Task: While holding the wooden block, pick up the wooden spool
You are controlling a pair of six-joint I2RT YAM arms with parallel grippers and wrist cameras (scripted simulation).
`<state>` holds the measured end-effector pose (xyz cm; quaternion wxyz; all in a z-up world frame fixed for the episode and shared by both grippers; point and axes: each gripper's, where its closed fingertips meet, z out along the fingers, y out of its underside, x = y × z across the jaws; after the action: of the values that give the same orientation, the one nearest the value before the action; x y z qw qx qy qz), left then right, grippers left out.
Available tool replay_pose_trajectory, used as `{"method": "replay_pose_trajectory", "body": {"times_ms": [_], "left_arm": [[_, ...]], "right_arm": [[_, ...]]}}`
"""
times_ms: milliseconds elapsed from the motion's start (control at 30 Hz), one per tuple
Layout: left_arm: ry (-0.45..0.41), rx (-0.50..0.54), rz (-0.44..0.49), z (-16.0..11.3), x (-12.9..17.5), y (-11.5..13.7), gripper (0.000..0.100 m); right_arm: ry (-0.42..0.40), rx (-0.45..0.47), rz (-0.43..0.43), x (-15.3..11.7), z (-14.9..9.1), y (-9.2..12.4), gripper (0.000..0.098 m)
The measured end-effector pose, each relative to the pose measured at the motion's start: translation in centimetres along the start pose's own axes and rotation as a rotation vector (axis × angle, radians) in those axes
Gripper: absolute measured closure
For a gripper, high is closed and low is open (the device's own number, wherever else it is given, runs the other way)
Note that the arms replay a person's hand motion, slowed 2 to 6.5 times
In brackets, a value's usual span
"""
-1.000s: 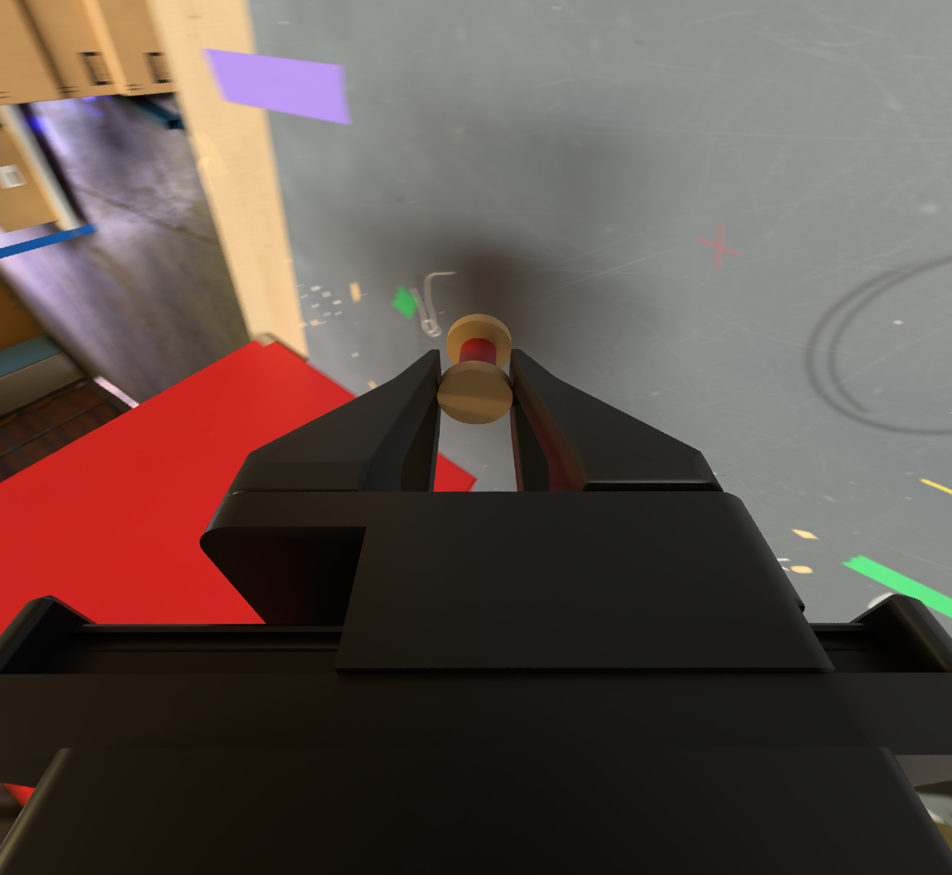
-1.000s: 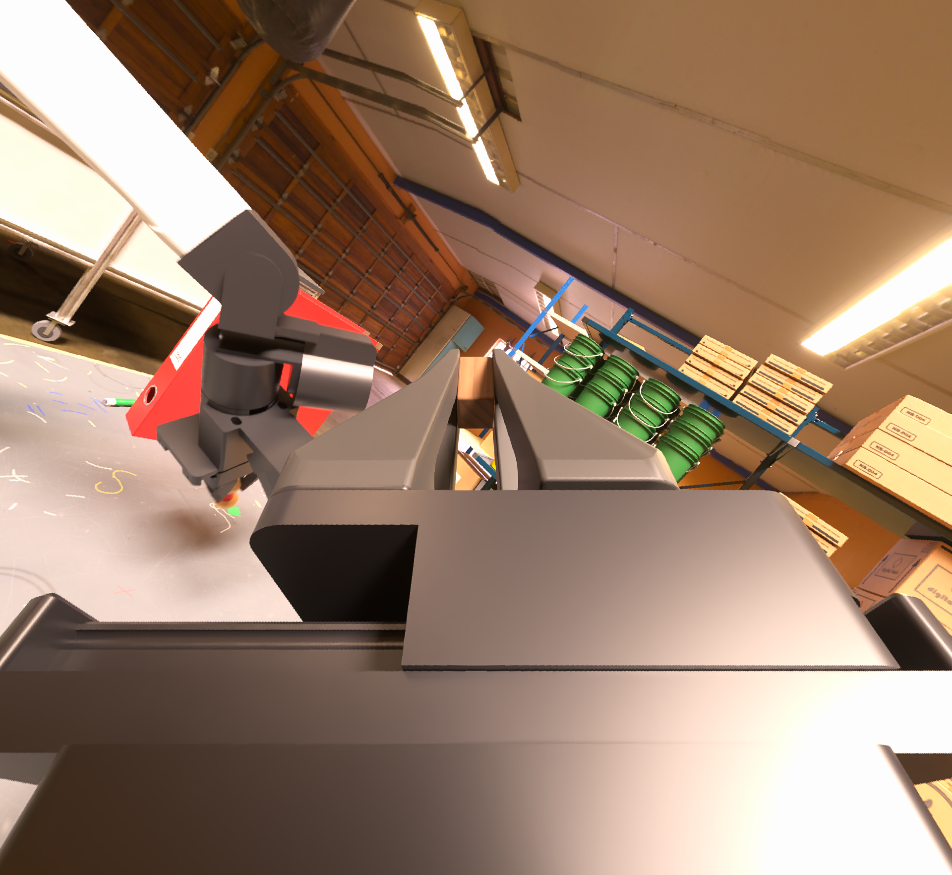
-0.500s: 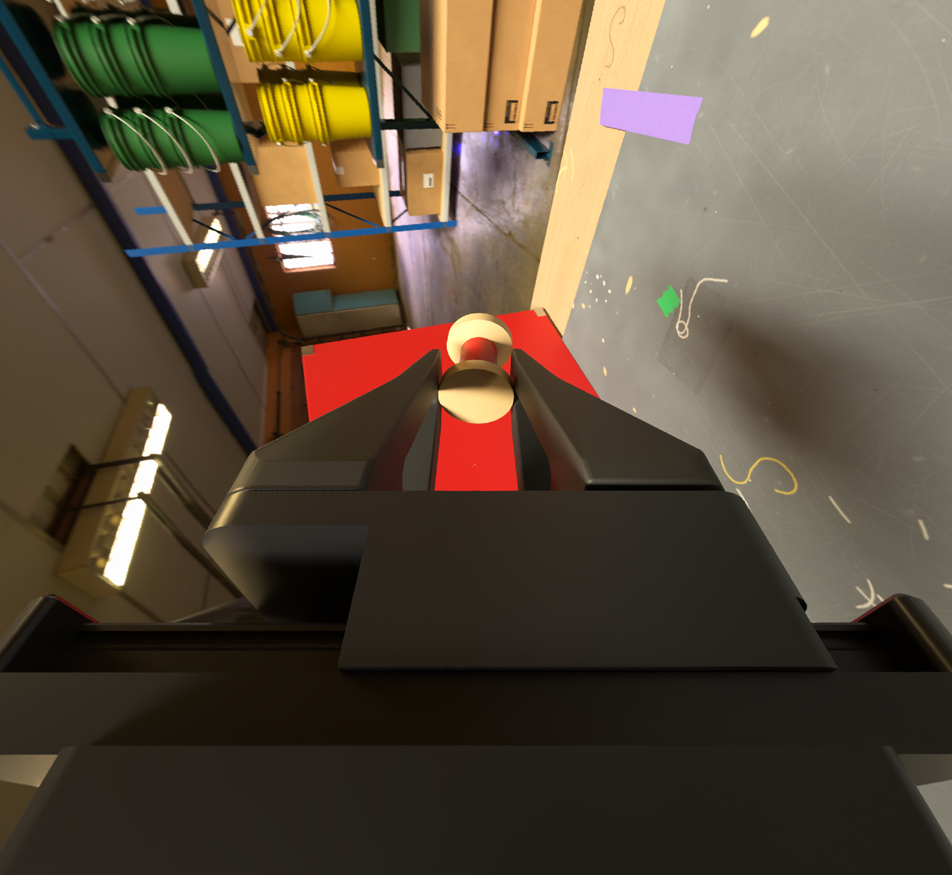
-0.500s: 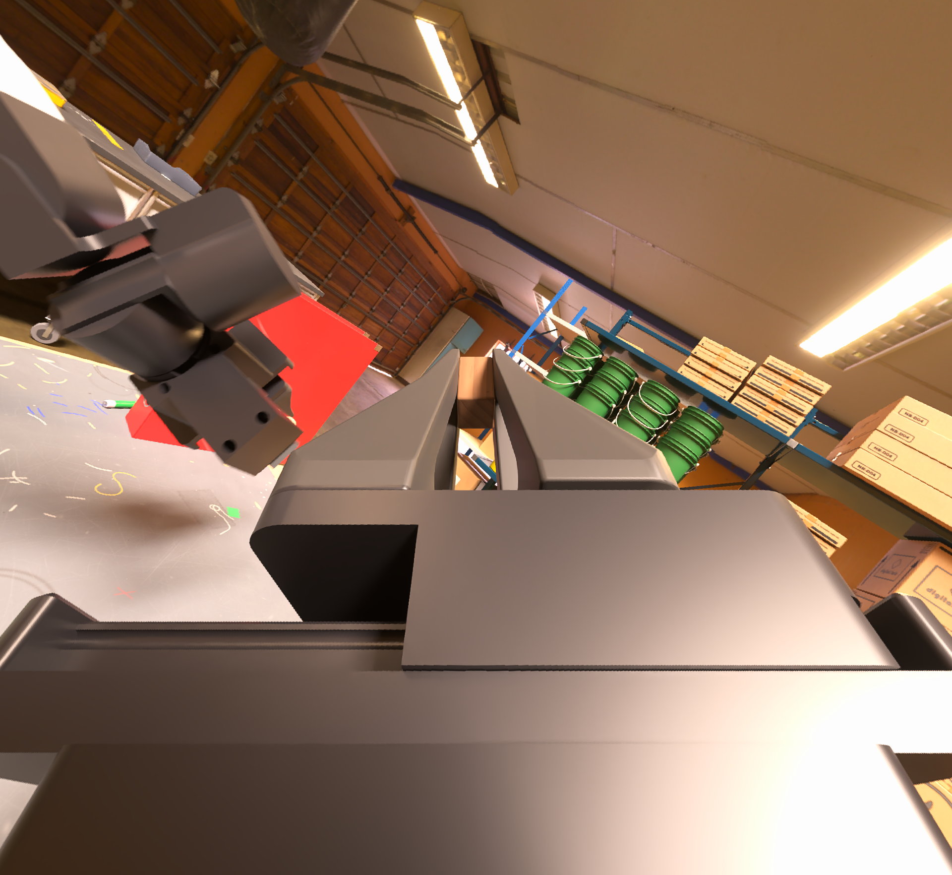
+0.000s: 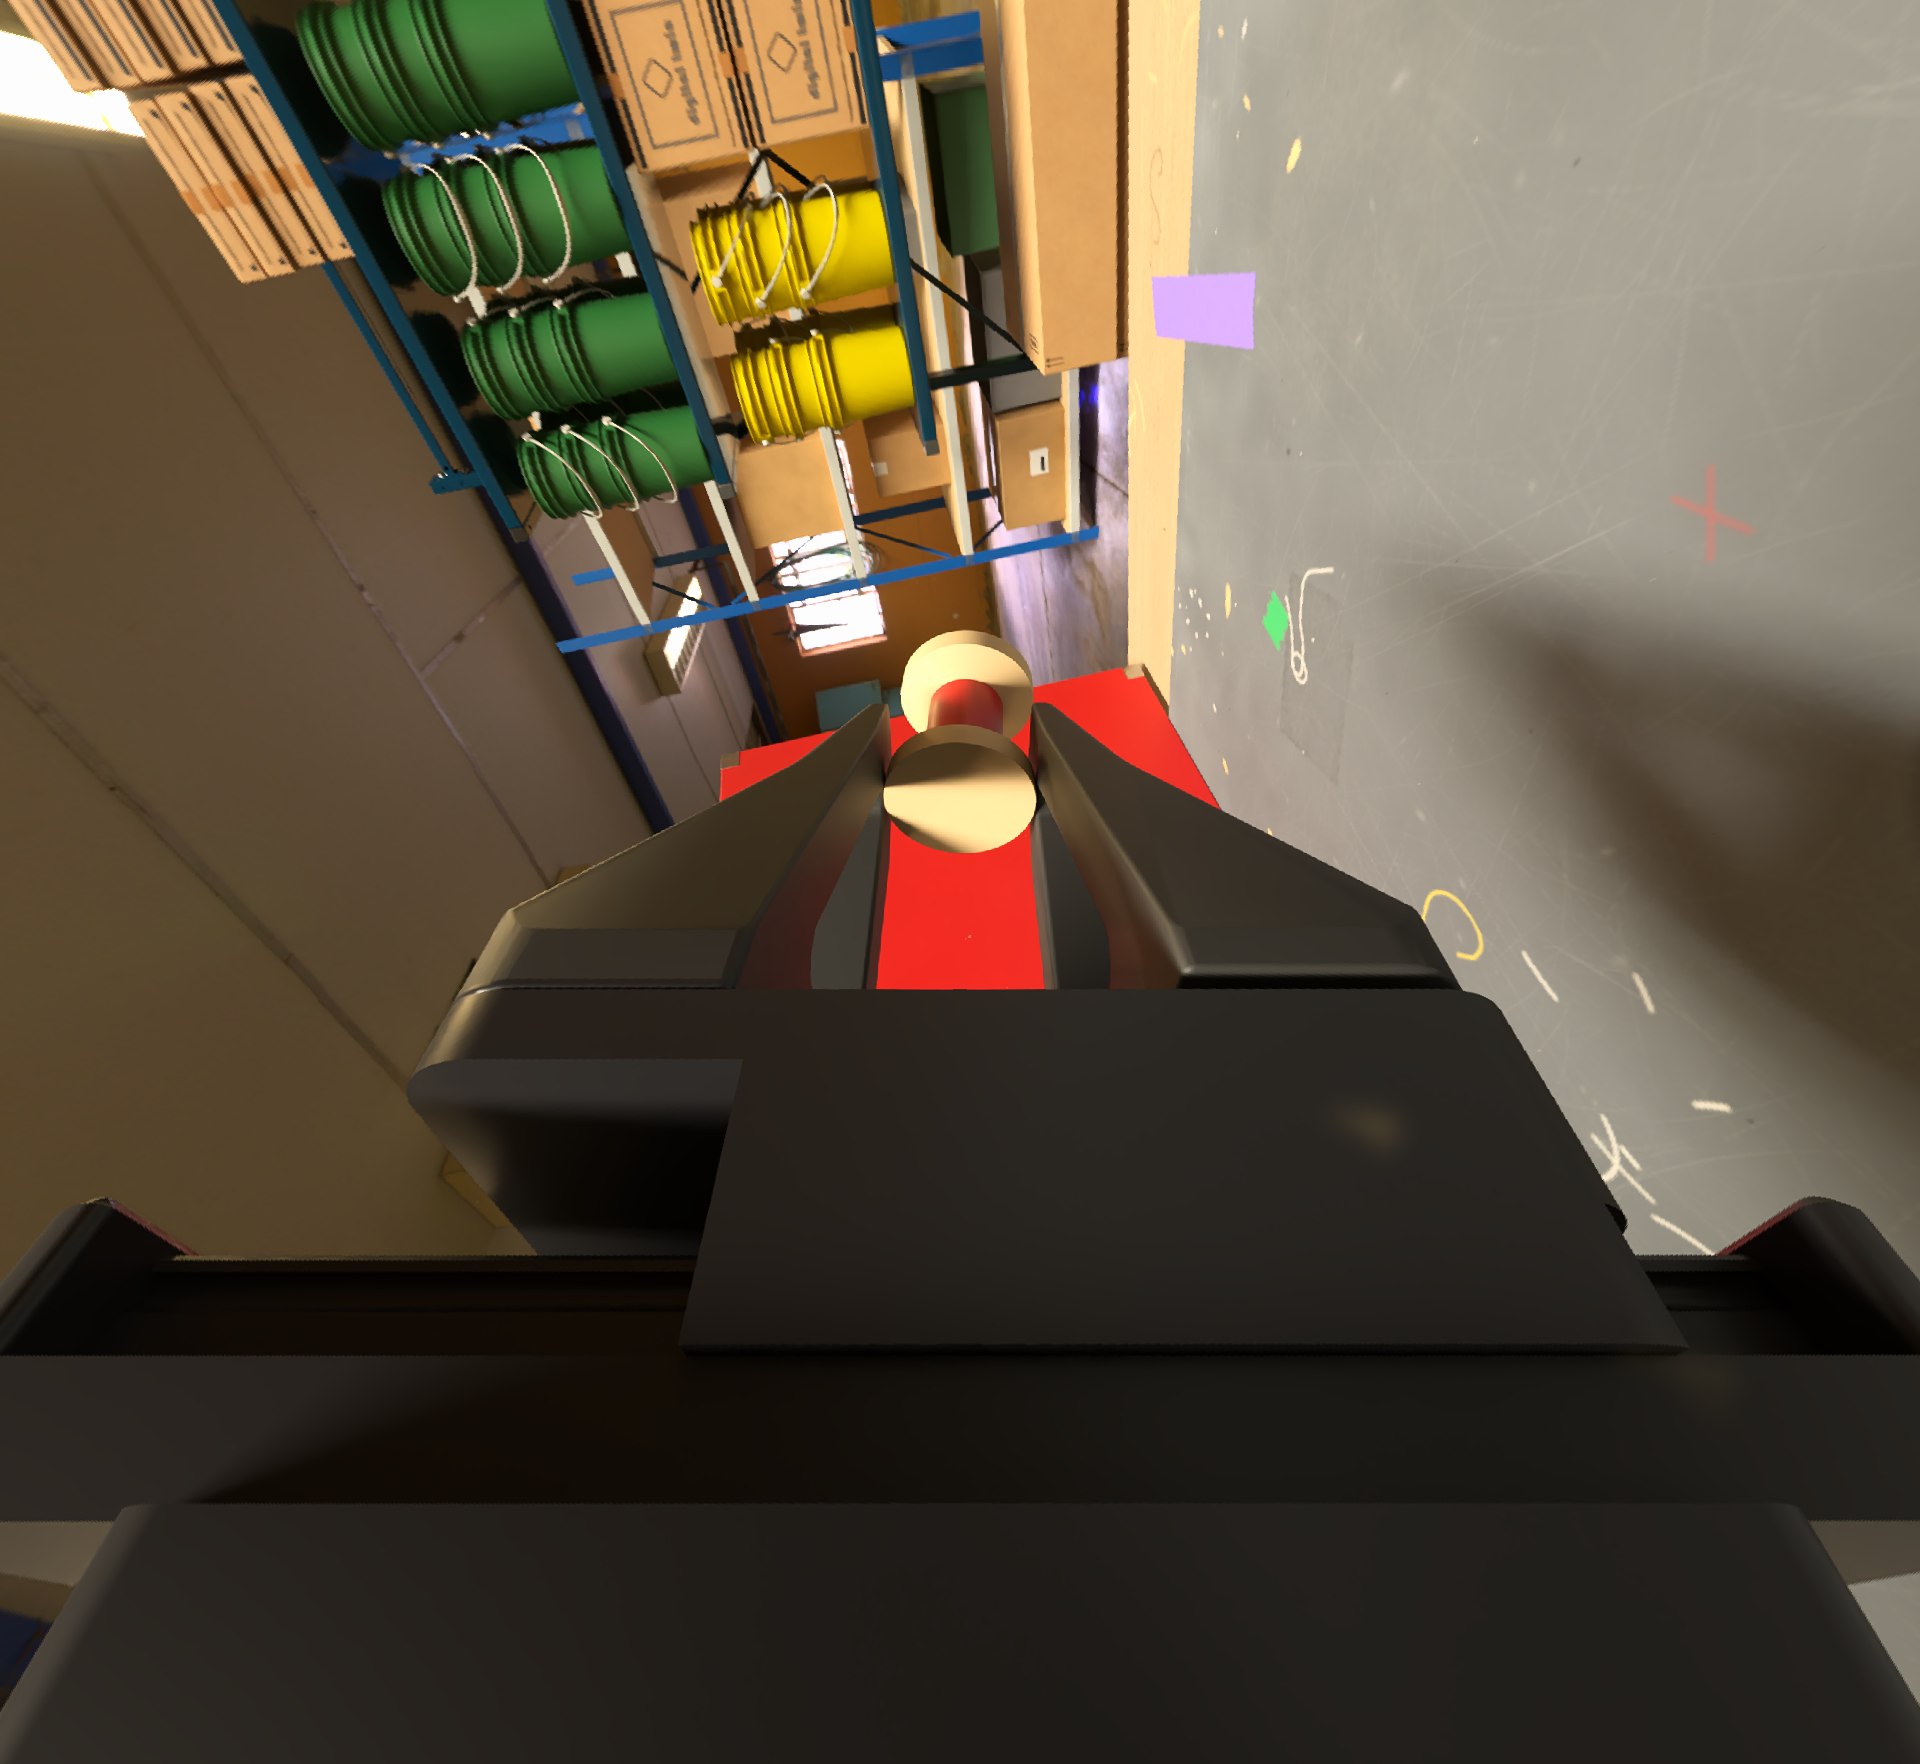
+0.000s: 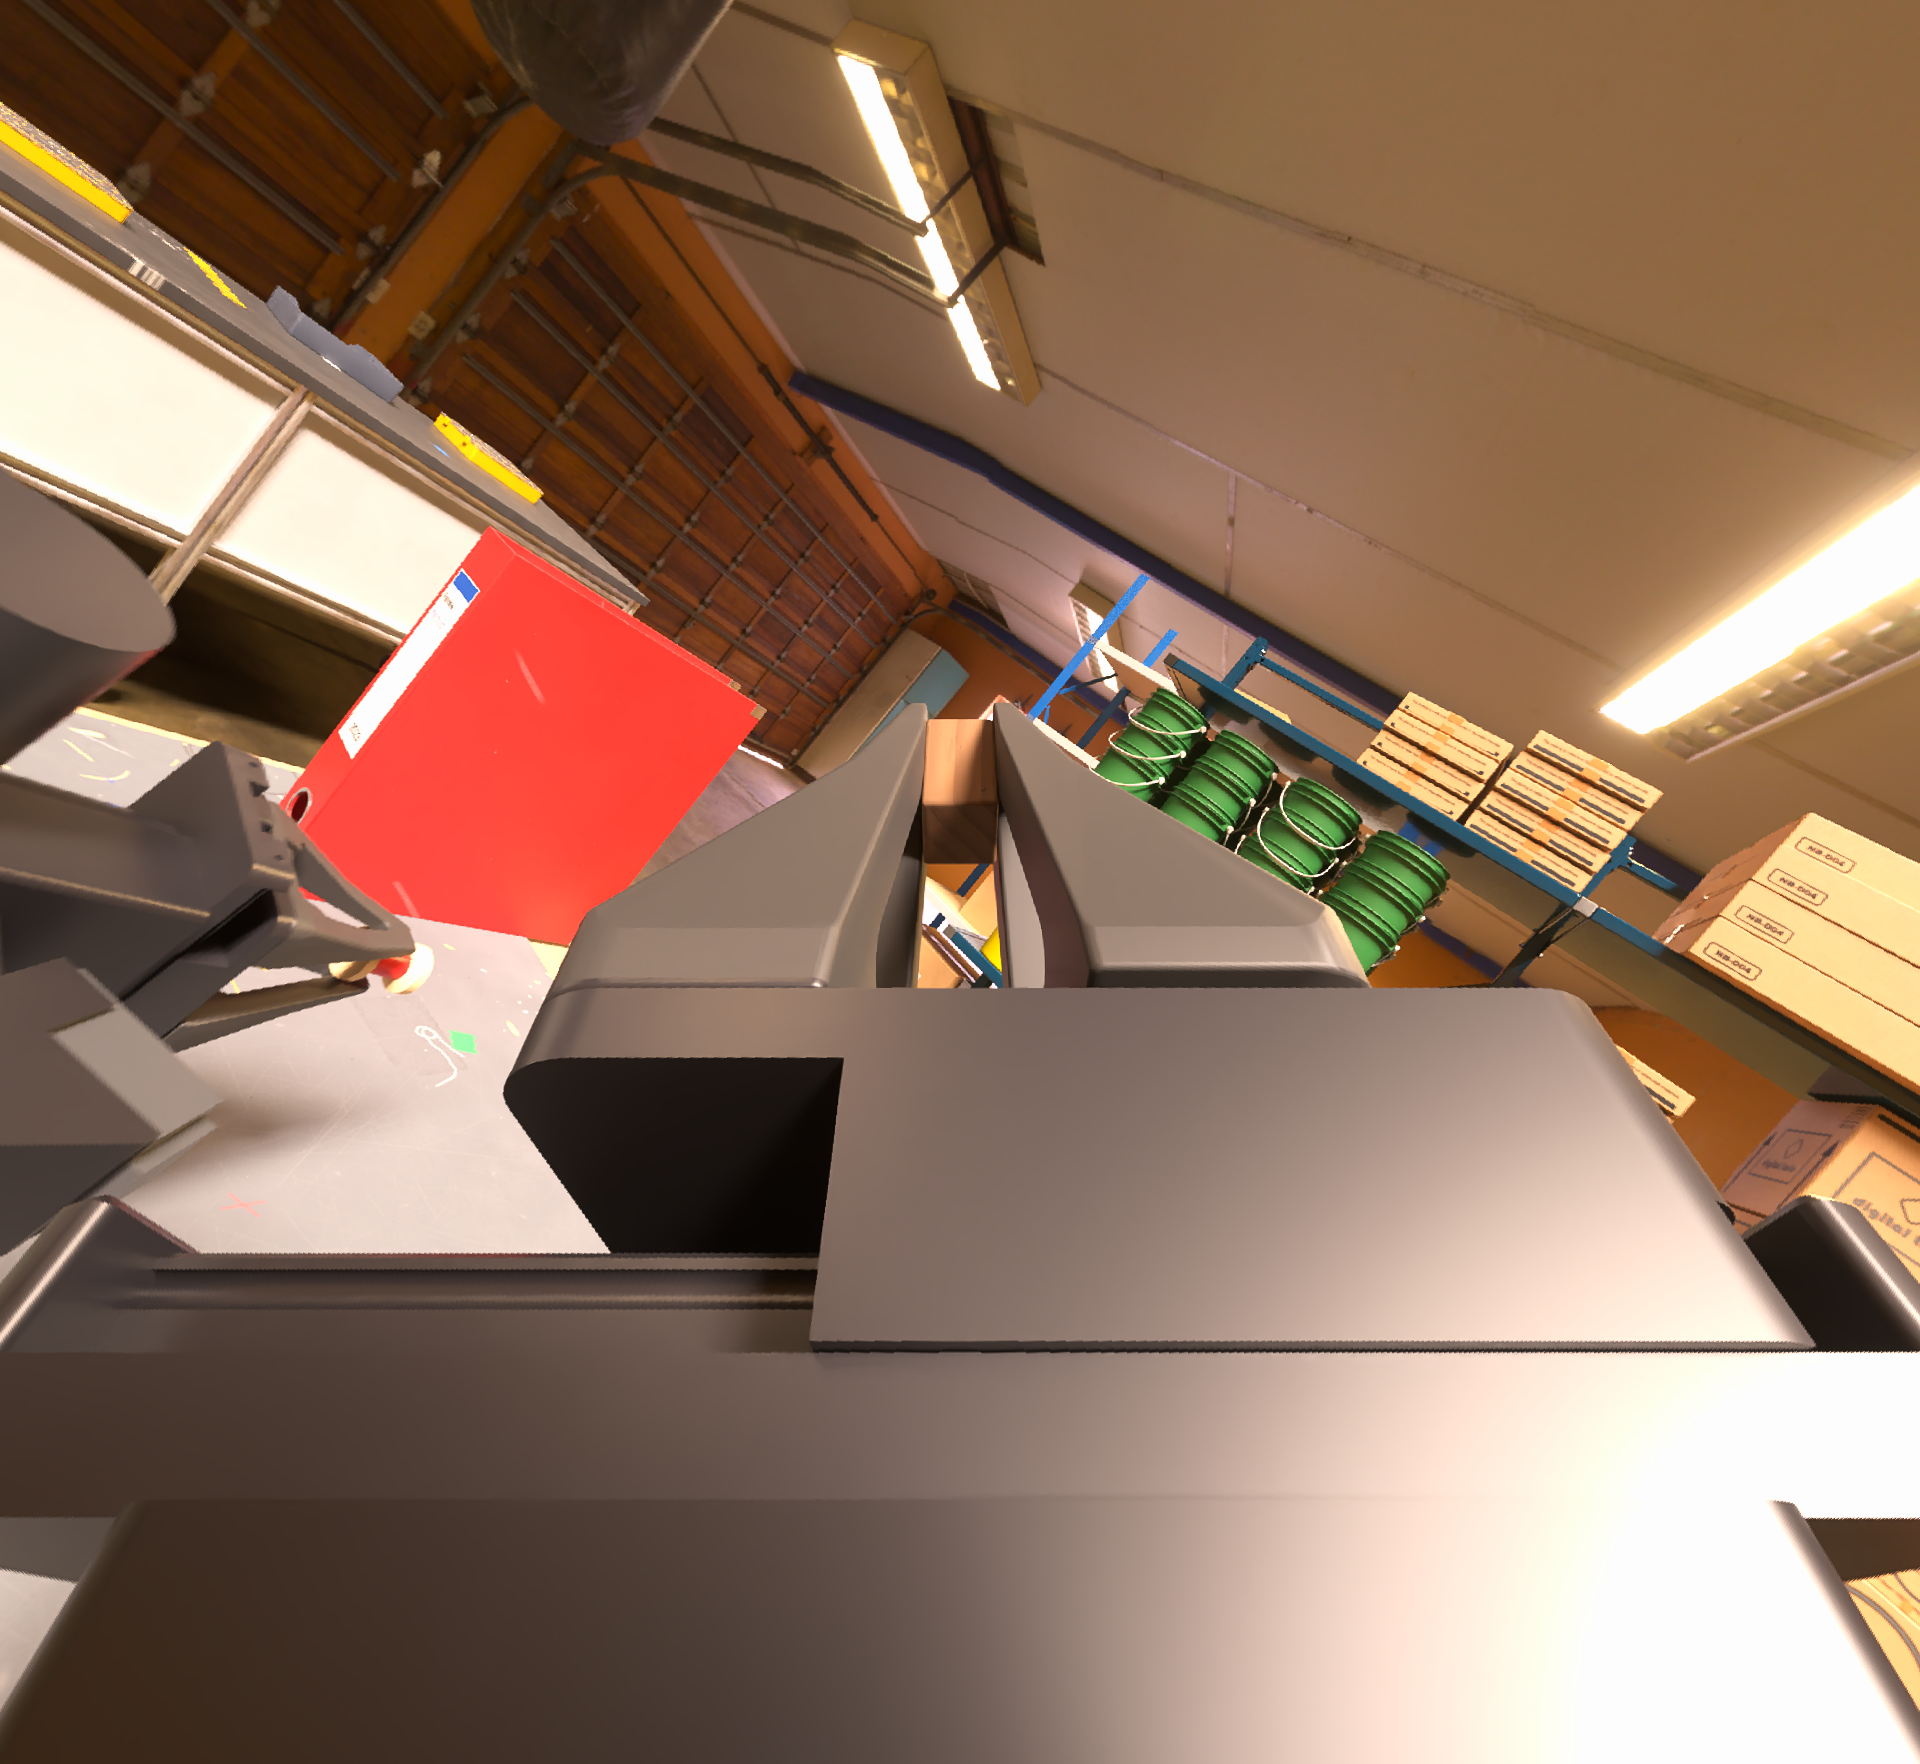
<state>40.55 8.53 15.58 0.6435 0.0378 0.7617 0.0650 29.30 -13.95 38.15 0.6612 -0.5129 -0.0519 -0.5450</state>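
Note:
My left gripper (image 5: 961, 758) is shut on the wooden spool (image 5: 961, 795), a pale wood spool with a red core, held in the air above the grey table (image 5: 1558, 364). The same gripper (image 6: 390, 971) and spool (image 6: 407, 968) show at the left of the right wrist view, raised off the table. My right gripper (image 6: 958, 779) is shut on the wooden block (image 6: 956, 784), a brown block between its fingertips, lifted and pointing up toward the ceiling.
A red binder (image 6: 540, 748) stands upright near the table's edge; it also shows behind the spool in the left wrist view (image 5: 961, 914). A purple patch (image 5: 1203, 309) and a green mark (image 5: 1275, 619) lie on the table. Shelves with buckets and cartons stand beyond.
My left gripper has lifted the spool off the table and tilted toward the room's shelves. In the right wrist view the left arm swung lower and left. The right gripper stayed still.

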Motion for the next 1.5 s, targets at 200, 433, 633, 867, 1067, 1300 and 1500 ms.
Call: {"method": "replay_pose_trajectory", "body": {"times_ms": [200, 433, 633, 867, 1067, 1300, 1500], "left_arm": [[-0.009, 0.046, -0.007, -2.1, 1.0, -1.1, 0.078], [-0.021, 0.061, -0.085, -3.1, 0.2, -0.9, 0.078], [-0.029, 0.069, -0.120, -3.8, -0.4, -0.7, 0.078], [-0.065, 0.114, -0.078, -6.1, 1.1, -1.6, 0.078], [-0.131, 0.157, -0.035, -8.3, 2.6, -2.5, 0.078], [-0.101, 0.167, -0.048, -9.5, 4.7, -3.3, 0.078], [-0.081, 0.172, -0.050, -10.1, 6.6, -4.0, 0.078]], "right_arm": [[-0.001, 0.003, 0.001, 0.0, 0.0, -0.1, 0.0876], [-0.009, 0.002, 0.006, -0.3, 0.1, 0.0, 0.0876], [-0.018, -0.005, 0.007, -0.6, 0.3, 0.2, 0.0876], [-0.028, -0.009, 0.011, -0.7, 0.4, 0.3, 0.0876], [-0.036, -0.005, 0.021, -0.8, 0.5, 0.2, 0.0876], [-0.040, -0.006, 0.024, -0.8, 0.7, 0.4, 0.0876], [-0.051, -0.004, 0.024, -1.2, 0.9, 0.3, 0.0876]]}}
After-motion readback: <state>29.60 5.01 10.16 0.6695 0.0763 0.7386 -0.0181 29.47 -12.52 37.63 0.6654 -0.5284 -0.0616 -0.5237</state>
